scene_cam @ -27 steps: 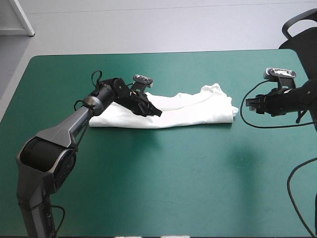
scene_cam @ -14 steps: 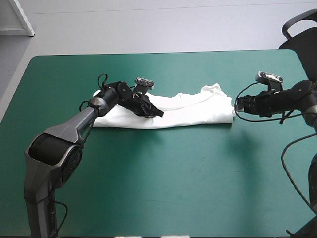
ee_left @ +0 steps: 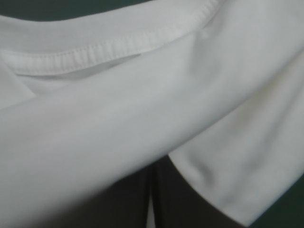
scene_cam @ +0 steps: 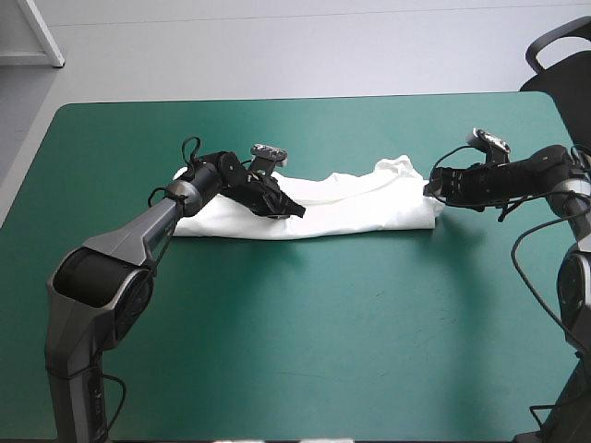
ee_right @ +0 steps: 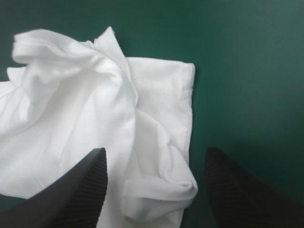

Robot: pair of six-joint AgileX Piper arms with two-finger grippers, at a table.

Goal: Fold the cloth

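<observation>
My left arm (scene_cam: 129,231) a tapered grey shell between bulky black joints, slimmer and all black toward the wrist, my right arm (scene_cam: 517,180) built the same, my right gripper (ee_right: 156,153) two broad black fingers (ee_right: 71,190) like curved fins, finely ribbed inner faces

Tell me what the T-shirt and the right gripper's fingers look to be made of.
T-shirt: soft white knit, probably cotton, matte; it creases loosely, and a ribbed band shows stitching. Fingers of the right gripper: black, matte, likely rubber or plastic; fine ridges cover their faces.
</observation>
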